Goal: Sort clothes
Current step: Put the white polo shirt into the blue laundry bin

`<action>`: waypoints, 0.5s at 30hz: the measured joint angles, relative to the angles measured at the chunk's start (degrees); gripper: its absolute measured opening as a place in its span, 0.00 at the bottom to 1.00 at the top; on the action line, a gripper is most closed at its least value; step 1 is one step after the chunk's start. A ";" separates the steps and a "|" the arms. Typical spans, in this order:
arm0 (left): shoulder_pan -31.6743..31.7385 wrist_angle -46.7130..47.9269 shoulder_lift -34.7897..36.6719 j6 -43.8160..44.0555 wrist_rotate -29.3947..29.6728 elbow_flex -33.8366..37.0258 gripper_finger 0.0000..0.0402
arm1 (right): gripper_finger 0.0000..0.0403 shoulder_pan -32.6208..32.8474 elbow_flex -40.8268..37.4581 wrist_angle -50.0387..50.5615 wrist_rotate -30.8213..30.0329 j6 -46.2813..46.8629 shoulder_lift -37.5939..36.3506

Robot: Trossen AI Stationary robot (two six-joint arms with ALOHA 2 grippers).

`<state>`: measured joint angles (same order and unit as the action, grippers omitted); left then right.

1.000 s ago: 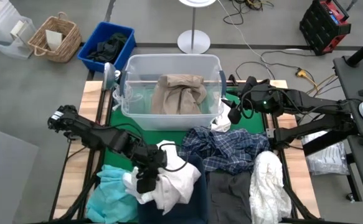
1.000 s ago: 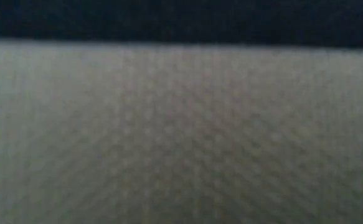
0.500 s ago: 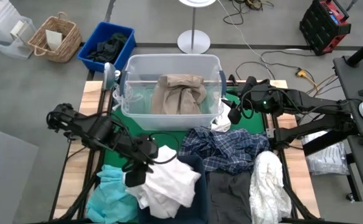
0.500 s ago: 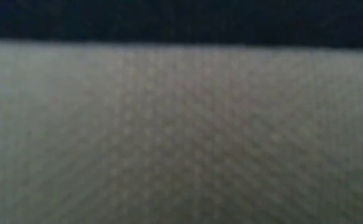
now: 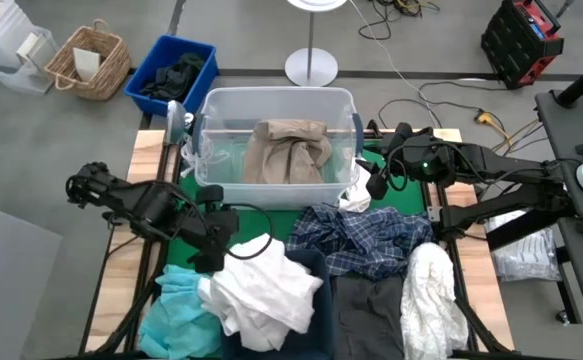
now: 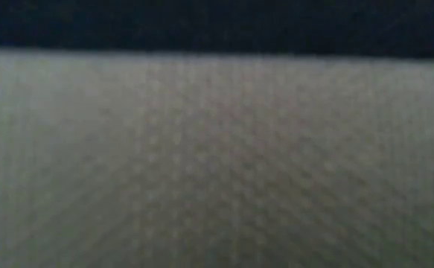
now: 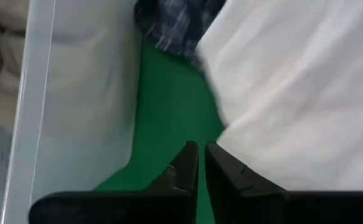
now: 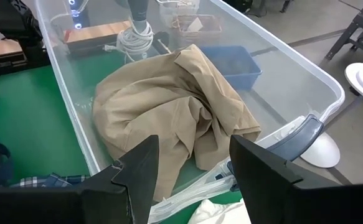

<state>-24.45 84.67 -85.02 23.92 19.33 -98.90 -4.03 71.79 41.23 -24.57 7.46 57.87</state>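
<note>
Trouble could start at the left gripper (image 5: 214, 258), fingers clenched on nothing beside the white garment (image 5: 266, 292) (heaped by the teal one (image 5: 176, 310)); another empty pinch looks likely. Right gripper (image 5: 376, 182), fingers apart, hovers near the beige garment (image 5: 289, 150) in the tub (image 5: 271, 98).

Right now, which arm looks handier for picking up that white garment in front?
Probably the left. Its gripper sits right beside the white garment, fingers shut and empty. The right gripper hangs open by the tub, far from it.
</note>
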 joint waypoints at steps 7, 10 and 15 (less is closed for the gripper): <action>-0.29 -18.62 6.75 7.31 -8.17 17.08 0.01 | 0.47 0.01 0.00 0.00 -0.01 -0.01 0.00; -0.88 -28.99 8.19 11.62 -15.55 23.36 0.00 | 0.47 0.00 0.00 0.02 0.01 0.00 0.00; -2.31 -44.50 7.78 15.12 -20.01 29.79 0.00 | 0.47 0.00 0.00 0.01 0.00 0.37 0.00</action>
<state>-26.75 40.17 -77.24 39.03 -0.68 -69.11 -4.03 71.79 41.24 -24.56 7.84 57.87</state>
